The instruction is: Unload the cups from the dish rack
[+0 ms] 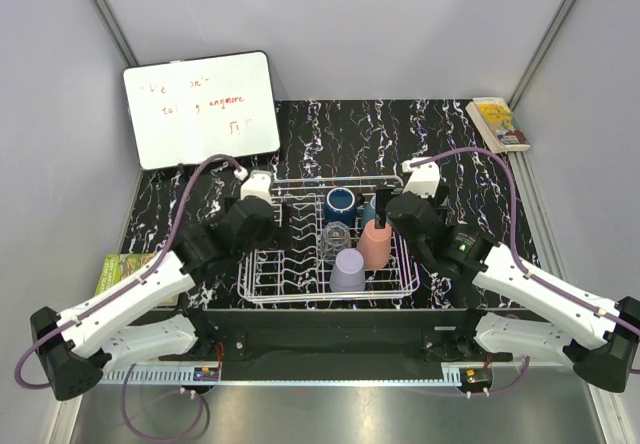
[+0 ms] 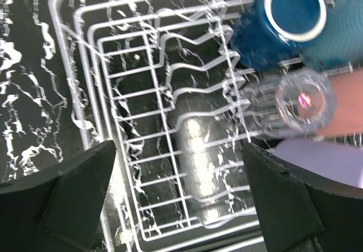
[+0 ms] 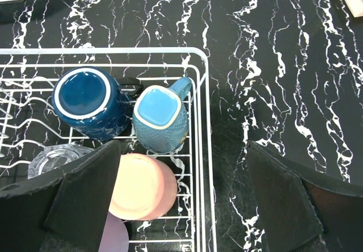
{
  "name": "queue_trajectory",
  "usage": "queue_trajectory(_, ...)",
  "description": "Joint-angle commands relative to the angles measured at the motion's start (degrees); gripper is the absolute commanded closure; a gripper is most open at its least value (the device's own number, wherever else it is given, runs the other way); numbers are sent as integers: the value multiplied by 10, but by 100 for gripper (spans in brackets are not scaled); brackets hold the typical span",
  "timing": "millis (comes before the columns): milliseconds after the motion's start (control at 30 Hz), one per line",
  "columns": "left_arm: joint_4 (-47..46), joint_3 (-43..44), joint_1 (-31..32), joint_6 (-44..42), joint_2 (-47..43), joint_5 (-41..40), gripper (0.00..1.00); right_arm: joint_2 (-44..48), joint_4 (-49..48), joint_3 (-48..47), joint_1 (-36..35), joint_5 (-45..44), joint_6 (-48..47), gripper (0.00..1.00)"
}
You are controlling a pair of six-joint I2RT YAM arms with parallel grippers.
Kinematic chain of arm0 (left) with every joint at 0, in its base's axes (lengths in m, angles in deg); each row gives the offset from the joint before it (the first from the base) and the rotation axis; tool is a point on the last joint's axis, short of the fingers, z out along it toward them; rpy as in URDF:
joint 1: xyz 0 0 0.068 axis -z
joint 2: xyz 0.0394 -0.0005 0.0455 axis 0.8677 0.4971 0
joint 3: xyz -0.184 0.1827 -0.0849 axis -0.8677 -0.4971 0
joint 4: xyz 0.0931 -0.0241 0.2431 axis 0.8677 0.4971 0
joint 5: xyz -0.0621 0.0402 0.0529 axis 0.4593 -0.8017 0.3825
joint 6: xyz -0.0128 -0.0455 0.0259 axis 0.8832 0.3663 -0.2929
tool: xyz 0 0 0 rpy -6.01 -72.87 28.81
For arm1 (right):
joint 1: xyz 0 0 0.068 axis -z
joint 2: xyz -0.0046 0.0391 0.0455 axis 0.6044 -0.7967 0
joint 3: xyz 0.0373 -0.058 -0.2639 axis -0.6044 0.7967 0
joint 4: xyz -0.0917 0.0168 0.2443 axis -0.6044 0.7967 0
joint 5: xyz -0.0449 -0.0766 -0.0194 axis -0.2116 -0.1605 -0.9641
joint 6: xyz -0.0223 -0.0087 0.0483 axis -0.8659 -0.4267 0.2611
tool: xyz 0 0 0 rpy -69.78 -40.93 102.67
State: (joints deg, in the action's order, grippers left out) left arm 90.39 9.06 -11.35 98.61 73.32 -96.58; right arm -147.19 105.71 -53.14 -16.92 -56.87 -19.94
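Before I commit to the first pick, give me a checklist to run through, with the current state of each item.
1. Left hand open and empty: ok.
2. Right hand open and empty: ok.
3. All in the dish rack, none unloaded yet: dark blue cup, teal cup, pink cup, clear glass, lavender cup: ok.
4. Right hand centred on a cup: not ok. Its gap sits over the rack's right rim, and the pink cup is partly behind one finger.
5. Left hand centred on a cup: not ok. It is over bare tines, with the clear glass off to one side.
6. Hand height above the cups: cannot tell.
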Motion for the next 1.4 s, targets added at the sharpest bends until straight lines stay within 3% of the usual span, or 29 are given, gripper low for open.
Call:
queue_trajectory(0,8,35,62,29,19,-41,1,23,5,-20,1,-32,12,0)
queue_trajectory(200,23,106,191,58,104,-111,1,32,12,-15,1,-32,26,0)
queue_trajectory(367,38,174,244,70,162,-155,1,36,23,-9,1,-27,39,0)
queue_trajectory(667,37,232,254,67,223,-155,1,43,27,8,1,-12,56,0)
queue_trajectory(833,36,294,249,27,272,-199,1,32,28,-8,1,-12,48,0)
queue_trajectory(1000,31,350,230,10,318,-169,1,32,34,-15,1,-14,53,0)
queue_trajectory(1367,-19,406,213,-7,417,-106,1,155,62,-32,1,-79,63,0)
